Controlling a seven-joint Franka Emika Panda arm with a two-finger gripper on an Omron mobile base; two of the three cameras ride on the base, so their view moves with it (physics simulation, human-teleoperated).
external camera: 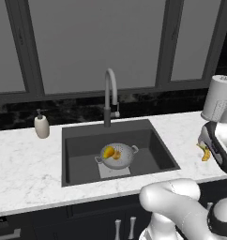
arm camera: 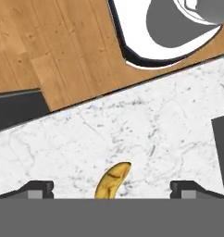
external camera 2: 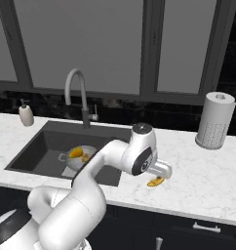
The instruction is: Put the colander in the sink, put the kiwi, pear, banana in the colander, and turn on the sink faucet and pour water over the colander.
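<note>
- The fingers stood spread wide, grasping nothing, directly above the banana.
- The banana lay on the marble surface, right of the sink.
- The colander sat in the sink, holding two fruits.

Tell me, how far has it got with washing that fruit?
Done: the colander sits in the sink, holding the pear and the kiwi. In hand: the open pincer hangs over the banana, which lies on the counter right of the sink, not yet gripped. Left: banana into the colander, then turning on the sink faucet; no water runs.
</note>
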